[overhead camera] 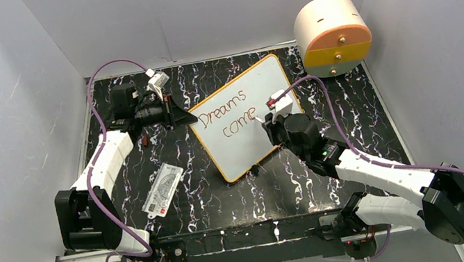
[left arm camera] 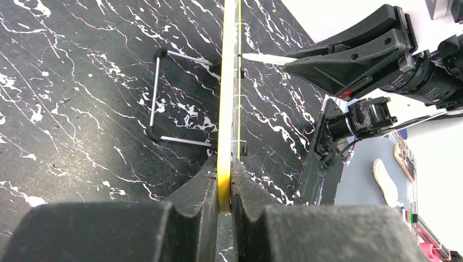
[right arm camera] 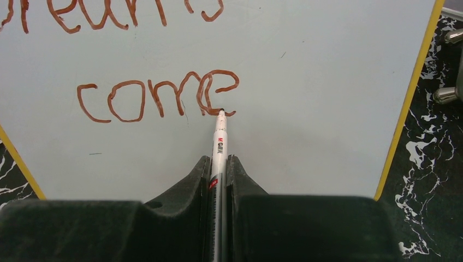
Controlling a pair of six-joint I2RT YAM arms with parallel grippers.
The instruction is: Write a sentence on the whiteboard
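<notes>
Whiteboard (overhead camera: 240, 145) sits mid-table, left gripper (left arm camera: 224, 177) clamped tight on its yellow edge. Right gripper (right arm camera: 218, 164) closed on a white marker (right arm camera: 220, 136) with its tip at the final "e" of "come". The sentence (overhead camera: 230, 114) reads "Dreams come" in two slanted lines.

Soft, even white light fills the booth from above, and the walls (overhead camera: 14, 102) read pale lavender-grey with no hard shadows. The top view is sharp throughout. The black table (overhead camera: 225, 195) shows no glare, and the whiteboard (overhead camera: 237, 95) is bright but not washed out. From the left wrist, the left gripper (left arm camera: 224, 169) is a dark blur up close, the table is sharp, and the upper right corner is blown out to white. From the right wrist, the right gripper (right arm camera: 218, 164) is blurred too, while the marker (right arm camera: 220, 136) tip and the writing (right arm camera: 158, 98) are crisp on an evenly lit, faintly bluish board.
</notes>
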